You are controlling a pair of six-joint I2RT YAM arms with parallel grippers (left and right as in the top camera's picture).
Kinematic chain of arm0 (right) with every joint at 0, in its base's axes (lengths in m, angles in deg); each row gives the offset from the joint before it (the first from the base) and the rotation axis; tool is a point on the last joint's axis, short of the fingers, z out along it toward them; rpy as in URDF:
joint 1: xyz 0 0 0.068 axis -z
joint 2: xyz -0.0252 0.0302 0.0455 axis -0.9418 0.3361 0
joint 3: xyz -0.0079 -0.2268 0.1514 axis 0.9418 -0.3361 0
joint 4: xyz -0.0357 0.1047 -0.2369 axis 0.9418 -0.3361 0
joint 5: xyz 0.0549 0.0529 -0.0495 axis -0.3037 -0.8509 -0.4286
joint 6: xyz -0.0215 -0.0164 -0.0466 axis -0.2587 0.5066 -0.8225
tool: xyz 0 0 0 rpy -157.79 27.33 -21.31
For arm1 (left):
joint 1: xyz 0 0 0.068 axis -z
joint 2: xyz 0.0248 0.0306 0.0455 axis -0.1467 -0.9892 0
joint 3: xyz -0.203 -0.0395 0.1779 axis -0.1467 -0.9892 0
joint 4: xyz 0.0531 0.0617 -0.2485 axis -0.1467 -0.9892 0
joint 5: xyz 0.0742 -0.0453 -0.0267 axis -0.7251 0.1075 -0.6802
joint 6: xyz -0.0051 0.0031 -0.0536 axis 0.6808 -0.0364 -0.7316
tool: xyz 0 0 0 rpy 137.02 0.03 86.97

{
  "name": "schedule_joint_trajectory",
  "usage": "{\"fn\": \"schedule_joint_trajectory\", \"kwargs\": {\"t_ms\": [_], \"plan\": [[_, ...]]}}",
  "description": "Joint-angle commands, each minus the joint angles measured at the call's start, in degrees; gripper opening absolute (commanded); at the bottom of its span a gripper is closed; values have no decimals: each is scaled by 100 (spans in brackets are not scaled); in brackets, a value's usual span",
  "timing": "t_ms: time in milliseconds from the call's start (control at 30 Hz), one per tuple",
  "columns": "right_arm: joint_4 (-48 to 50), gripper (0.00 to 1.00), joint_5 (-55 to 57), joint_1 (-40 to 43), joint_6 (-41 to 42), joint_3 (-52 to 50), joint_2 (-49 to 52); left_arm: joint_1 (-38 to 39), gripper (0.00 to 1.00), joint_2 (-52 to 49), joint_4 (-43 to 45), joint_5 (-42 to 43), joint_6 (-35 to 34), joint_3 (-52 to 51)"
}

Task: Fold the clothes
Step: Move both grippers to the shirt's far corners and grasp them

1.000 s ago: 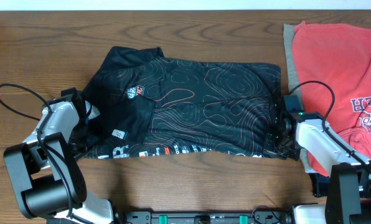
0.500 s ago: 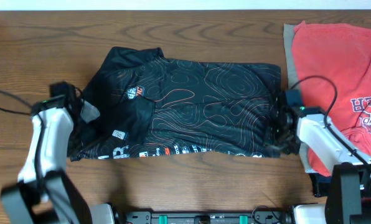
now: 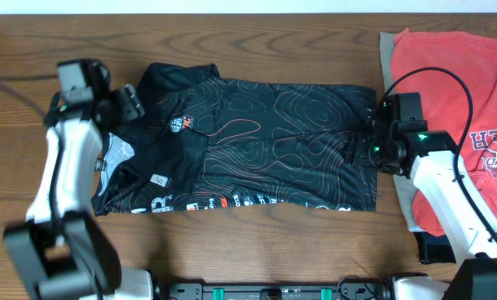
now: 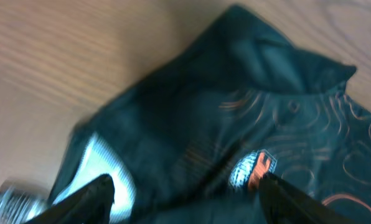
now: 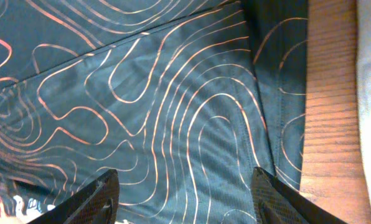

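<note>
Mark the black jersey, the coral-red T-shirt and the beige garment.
black jersey (image 3: pixel 265 142), overhead view, middle of its contour-lined body.
coral-red T-shirt (image 3: pixel 449 71), overhead view, plain upper area.
beige garment (image 3: pixel 386 75), overhead view, strip showing beside the T-shirt.

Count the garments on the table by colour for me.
black jersey: 1
red T-shirt: 1
beige garment, mostly under the red one: 1
Total: 3
</note>
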Motion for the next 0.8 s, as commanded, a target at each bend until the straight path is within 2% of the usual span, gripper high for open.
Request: {"fn": "schedule_joint_trajectory", "kwargs": {"t_ms": [0, 233, 433, 767], "plan": [[33, 66, -173, -22, -208, 52, -17, 127, 79, -772, 315, 249, 627, 520], [90, 67, -175, -22, -201, 50, -17, 212, 79, -2070, 1397, 251, 732, 1266], [81, 67, -175, -22, -201, 50, -17, 284, 79, -2671, 2583, 249, 772, 1311], [264, 68, -177, -24, -201, 50, -17, 501, 79, -3346, 3348, 251, 774, 1316]]}}
